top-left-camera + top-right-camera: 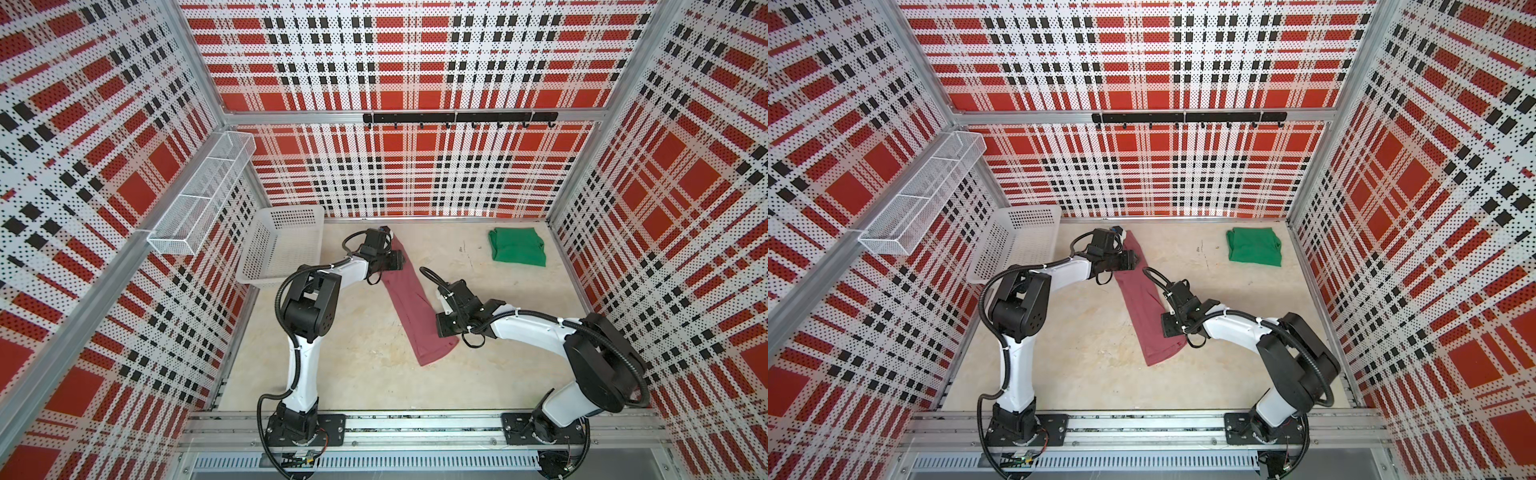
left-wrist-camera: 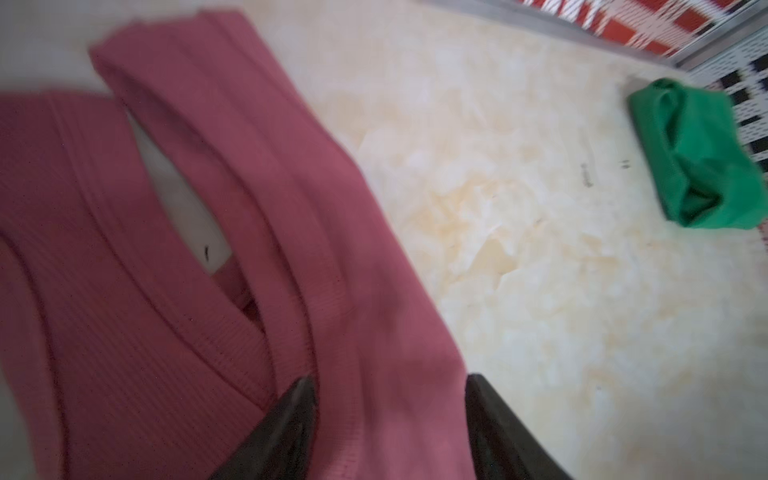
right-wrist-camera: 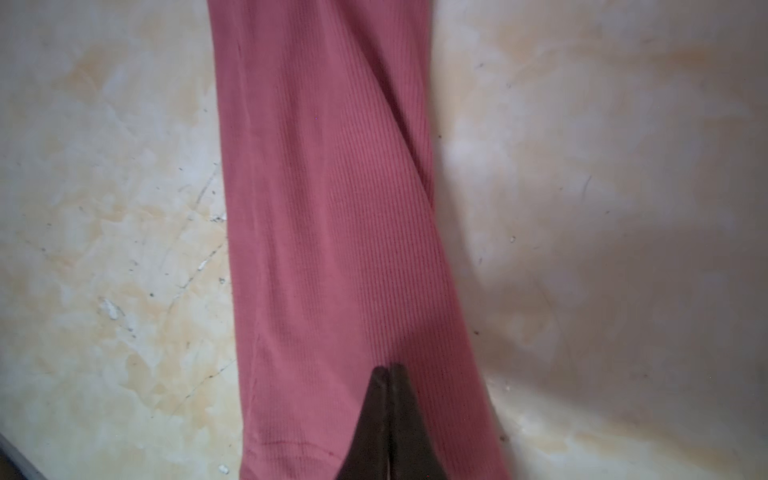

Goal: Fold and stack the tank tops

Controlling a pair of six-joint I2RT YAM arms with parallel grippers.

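The rose-pink tank top point(image 1: 409, 299) point(image 1: 1142, 307) lies mid-table as a long narrow strip, folded lengthwise, straps at the far end. My left gripper point(image 1: 400, 262) point(image 2: 388, 380) is open over the strap end, one finger on each side of a band of pink cloth point(image 2: 166, 249). My right gripper point(image 1: 442, 328) point(image 3: 390, 368) is shut at the near hem end, tips together on the pink cloth point(image 3: 332, 208); I cannot tell whether a fold is pinched. The green tank top point(image 1: 517, 245) point(image 1: 1254, 246) point(image 2: 702, 158) lies folded at the far right.
A white perforated basket point(image 1: 266, 249) point(image 1: 1017, 241) stands at the far left beside the left arm. A wire shelf point(image 1: 203, 195) hangs on the left wall and a black hook rail point(image 1: 457, 117) on the back wall. Plaid walls close three sides.
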